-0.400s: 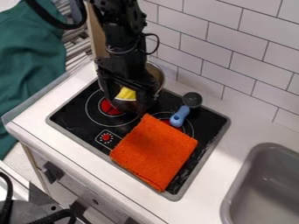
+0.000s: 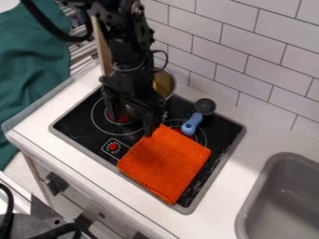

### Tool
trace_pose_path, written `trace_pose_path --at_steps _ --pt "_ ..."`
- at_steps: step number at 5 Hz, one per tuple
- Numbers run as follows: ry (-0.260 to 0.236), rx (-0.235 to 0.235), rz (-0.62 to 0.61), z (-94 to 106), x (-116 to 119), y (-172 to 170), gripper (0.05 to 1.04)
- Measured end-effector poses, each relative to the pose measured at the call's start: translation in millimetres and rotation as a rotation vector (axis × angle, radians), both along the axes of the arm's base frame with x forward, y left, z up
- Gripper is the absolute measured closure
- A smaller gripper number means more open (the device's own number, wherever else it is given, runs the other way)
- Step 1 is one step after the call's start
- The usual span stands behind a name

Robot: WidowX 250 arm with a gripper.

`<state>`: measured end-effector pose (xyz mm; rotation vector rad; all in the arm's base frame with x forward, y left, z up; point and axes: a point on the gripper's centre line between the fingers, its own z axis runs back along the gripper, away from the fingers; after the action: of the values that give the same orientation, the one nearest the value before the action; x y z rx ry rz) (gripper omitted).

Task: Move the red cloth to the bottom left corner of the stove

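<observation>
Arm [image 2: 128, 44] hangs from upper left; gripper [image 2: 133, 125] left of centre, fingers spread apart. One orange-red cloth [image 2: 165, 163], lower centre, on one stove [image 2: 78, 122]. One pot [image 2: 170, 87], one blue-handled scoop [image 2: 192, 124].

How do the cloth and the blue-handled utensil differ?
The cloth is orange-red; the utensil has a blue handle and a dark round head. The cloth is broad and roughly square, the utensil narrow and much smaller. Both lie at least partly over the stove.
</observation>
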<state>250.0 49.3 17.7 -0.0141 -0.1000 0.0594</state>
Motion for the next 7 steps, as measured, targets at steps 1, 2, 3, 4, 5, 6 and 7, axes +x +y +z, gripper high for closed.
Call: trace_pose_path --at_steps 1,2,3,4,5,6,7 --pt "0.000 -0.017 -0.005 -7.7 -7.1 -10.4 0.079" --pt "-0.002 -0.040 -0.017 -19.6 -4.3 -27.5 0.078" --pt "-0.003 -0.081 -0.017 -34.5 6.5 -37.4 0.078" --pt "0.010 -0.073 -0.026 -42.5 16.0 -39.7 0.078" --pt "0.040 -0.077 -0.031 -56.1 15.8 -40.3 0.079" --pt "0.038 -0.085 -0.018 -60.6 18.6 -40.8 0.080" --pt "0.029 -0.081 -0.007 -62.7 19.9 -40.9 0.080"
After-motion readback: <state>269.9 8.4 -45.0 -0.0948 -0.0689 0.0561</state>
